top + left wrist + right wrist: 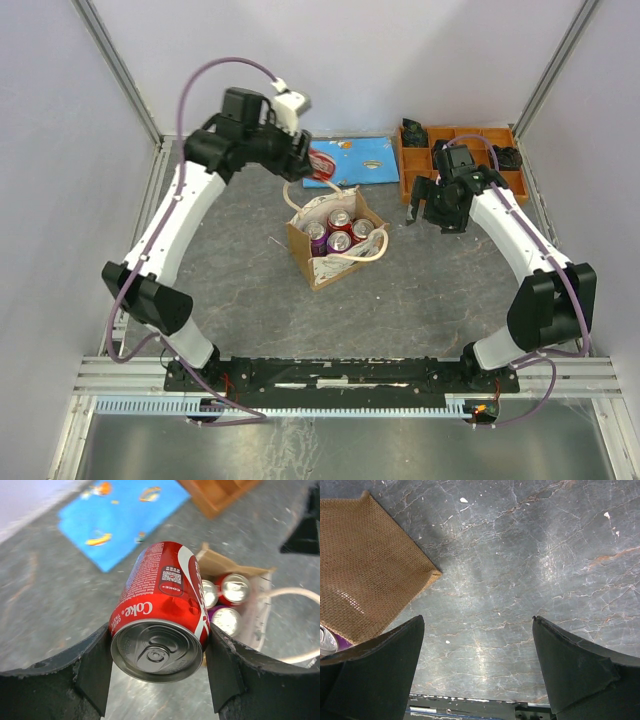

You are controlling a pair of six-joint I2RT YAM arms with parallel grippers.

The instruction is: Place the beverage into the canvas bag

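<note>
1. While the left gripper (157, 656) pinches the red Coke can (160, 615) by its sides, the can hangs tilted just behind the canvas bag (370, 565), not yet inside.
2. It should bring the can over the bag, stand it up, go down slowly, then let go.
3. Room looks tight, so it should stay off the rope handles (300, 589).
4. Four cans (340, 232) stand in the bag, two red and two purple.
5. Right of the bag, the right gripper (477, 619) is spread wide and holds nothing.
6. Behind it, the orange tray (402, 160) holds small dark things.
</note>
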